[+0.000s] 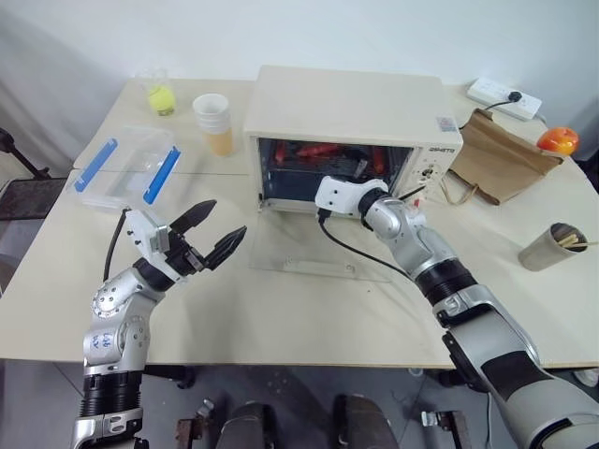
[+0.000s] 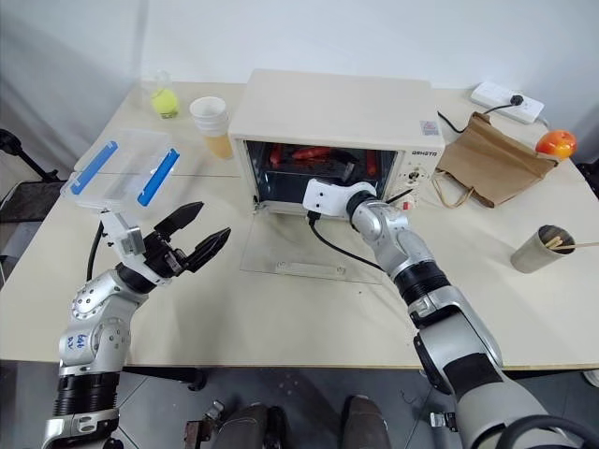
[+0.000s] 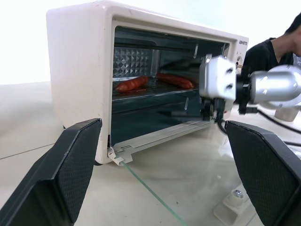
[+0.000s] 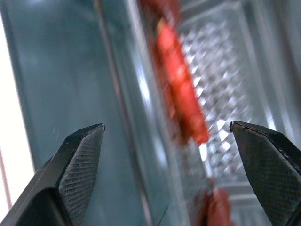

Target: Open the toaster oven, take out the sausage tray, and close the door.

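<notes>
The cream toaster oven stands at the table's back middle. Its glass door lies folded down flat on the table, bar handle nearest me. Inside, the sausage tray sits on the upper level with reddish sausages on it. My right gripper is open and reaches into the oven mouth, a sausage ahead of its fingers and nothing between them. My left gripper hangs open above the table, left of the door, apart from it.
A clear plastic box with blue clips lies at the left. Stacked paper cups stand beside the oven's left side. A brown paper bag, an orange and a cup of sticks are on the right. A person is to the right of the table.
</notes>
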`<state>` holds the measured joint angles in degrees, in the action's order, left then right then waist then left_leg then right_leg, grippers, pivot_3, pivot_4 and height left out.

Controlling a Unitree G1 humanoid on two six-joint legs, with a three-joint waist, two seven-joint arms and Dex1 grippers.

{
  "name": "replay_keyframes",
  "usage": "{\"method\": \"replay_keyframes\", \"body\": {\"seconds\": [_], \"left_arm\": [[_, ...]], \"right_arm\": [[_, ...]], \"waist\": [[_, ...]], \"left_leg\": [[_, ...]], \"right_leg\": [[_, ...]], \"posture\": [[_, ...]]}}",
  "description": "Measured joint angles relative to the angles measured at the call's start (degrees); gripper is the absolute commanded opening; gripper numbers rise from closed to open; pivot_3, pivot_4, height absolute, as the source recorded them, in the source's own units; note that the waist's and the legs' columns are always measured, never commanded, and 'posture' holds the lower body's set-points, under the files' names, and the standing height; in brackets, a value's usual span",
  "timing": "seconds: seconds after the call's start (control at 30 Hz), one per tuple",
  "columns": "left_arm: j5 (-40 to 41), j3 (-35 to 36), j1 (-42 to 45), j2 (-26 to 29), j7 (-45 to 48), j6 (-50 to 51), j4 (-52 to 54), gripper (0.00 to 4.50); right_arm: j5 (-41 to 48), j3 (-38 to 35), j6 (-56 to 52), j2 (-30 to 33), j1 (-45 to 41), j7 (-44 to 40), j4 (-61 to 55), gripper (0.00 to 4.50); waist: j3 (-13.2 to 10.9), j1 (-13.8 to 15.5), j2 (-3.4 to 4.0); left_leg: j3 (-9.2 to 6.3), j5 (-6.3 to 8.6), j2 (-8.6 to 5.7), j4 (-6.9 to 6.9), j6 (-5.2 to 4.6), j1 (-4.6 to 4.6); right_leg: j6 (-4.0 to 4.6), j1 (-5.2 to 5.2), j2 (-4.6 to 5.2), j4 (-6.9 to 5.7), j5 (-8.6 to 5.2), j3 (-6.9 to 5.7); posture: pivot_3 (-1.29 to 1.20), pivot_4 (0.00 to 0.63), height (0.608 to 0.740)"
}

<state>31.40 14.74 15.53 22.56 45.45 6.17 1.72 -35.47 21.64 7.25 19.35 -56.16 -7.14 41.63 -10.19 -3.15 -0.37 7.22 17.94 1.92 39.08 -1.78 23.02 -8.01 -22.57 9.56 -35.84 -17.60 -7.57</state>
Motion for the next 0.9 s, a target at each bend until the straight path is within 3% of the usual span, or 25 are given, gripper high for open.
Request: {"method": "replay_keyframes", "body": {"seconds": [0.37,0.63,0.9], "left_arm": [[0.05,-0.31,1.97,0.01,0.42,0.50,0.08,4.50],[0.28,-2.66,6.57,0.08,2.79,2.57,-1.52,4.50],[-0.12,-4.12,14.66,-0.29,4.79,1.97,-9.68,4.50]], "right_arm": [[-1.80,1.57,0.25,0.05,-1.56,1.24,1.24,0.03],[-2.48,1.99,2.35,1.24,-1.82,-0.77,0.35,0.03],[-2.28,1.90,2.77,3.10,1.14,-4.57,-6.37,0.03]], "waist": [[0.00,-0.14,0.00],[0.01,-0.20,-0.02],[0.00,-0.42,-0.02]], "left_leg": [[0.00,-0.01,0.01,-0.02,0.02,0.01],[0.00,-0.01,-0.04,-0.05,0.03,0.03],[0.04,-0.03,-0.09,-0.10,0.06,0.09]], "right_leg": [[0.00,-0.02,-0.03,0.00,0.00,0.00],[0.00,-0.04,-0.06,0.01,0.00,-0.01],[0.00,-0.15,-0.14,0.04,0.00,0.00]], "posture": [[0.00,0.150,0.740],[0.00,0.150,0.740],[0.00,0.150,0.740]]}}
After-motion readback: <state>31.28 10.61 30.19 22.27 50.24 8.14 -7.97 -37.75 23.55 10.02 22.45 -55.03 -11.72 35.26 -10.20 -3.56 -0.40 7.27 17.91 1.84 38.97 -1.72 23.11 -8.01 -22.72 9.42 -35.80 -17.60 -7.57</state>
